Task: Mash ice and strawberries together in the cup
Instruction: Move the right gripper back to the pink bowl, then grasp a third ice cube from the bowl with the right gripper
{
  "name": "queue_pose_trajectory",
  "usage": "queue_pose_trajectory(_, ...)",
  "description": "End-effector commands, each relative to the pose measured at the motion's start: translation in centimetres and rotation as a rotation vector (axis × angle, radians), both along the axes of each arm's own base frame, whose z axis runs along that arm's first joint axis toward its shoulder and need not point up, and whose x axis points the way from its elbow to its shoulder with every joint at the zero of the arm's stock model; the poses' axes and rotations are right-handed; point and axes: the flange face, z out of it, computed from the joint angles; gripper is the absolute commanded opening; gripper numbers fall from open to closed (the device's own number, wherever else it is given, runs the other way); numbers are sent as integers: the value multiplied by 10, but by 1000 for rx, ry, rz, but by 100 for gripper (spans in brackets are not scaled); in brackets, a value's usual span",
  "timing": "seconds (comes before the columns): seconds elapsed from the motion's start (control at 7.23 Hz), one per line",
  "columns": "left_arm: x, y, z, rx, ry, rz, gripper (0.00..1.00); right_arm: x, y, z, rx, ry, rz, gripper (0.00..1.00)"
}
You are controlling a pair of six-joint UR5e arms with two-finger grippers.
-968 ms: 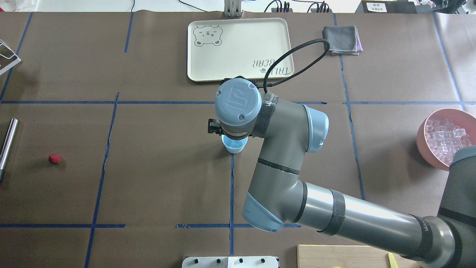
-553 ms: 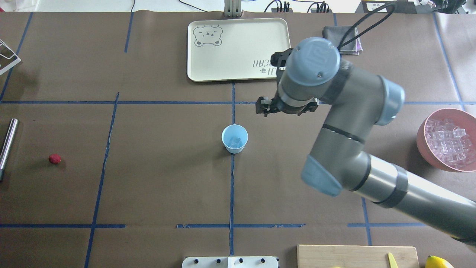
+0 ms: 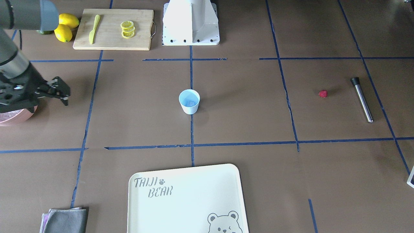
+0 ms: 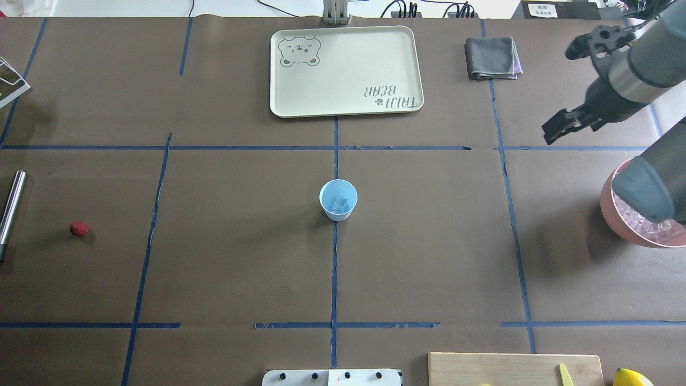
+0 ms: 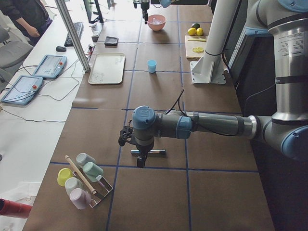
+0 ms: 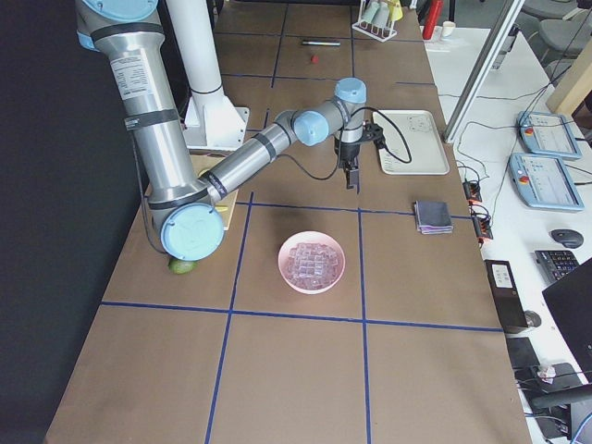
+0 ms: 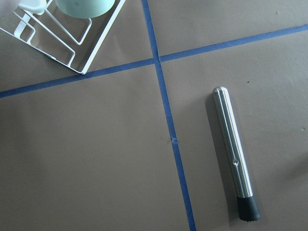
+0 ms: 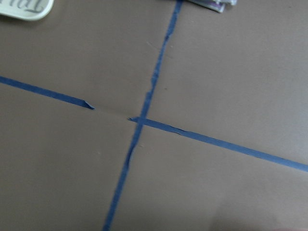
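Observation:
The light-blue cup stands at the table's middle, with one clear ice cube inside. More ice fills the pink bowl at the right. The red strawberry lies far left, beside a steel muddler. My right gripper hangs open and empty above the table, far right of the cup and just short of the bowl. My left gripper hovers over the muddler. It shows only in the left side view, and it is open.
A cream bear tray and a grey cloth lie at the far side. A cutting board with lemon slices and a knife, and whole lemons, sit near the robot base. A wire rack of cups stands at the left end.
My right arm has swung from right over the cup to the right, just short of the pink bowl. The cup now shows uncovered with an ice cube inside.

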Motion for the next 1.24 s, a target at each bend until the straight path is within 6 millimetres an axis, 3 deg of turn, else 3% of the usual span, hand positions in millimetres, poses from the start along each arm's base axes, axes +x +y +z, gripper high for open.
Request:
queue_pose_trajectory(0.0, 0, 0, 0, 1, 0, 1, 100, 64, 20, 73, 2, 27, -56, 99)
queue_pose_trajectory(0.14, 0, 0, 0, 1, 0, 1, 100, 81, 29, 110, 20, 16, -28, 99)
queue_pose_trajectory(0.28, 0, 0, -1, 3, 0, 1, 100, 87, 28, 135, 14, 6, -23, 98)
queue_pose_trajectory(0.55, 0, 0, -2, 4, 2, -1, 100, 95, 46, 170, -30, 30, -21, 92)
queue_pose_trajectory(0.69, 0, 0, -2, 4, 0, 1, 100, 96, 48, 184, -53, 45, -11, 89)
queue_pose_trajectory(1.11, 0, 0, -2, 4, 0, 1, 100, 85, 51, 195, -85, 61, -15, 79)
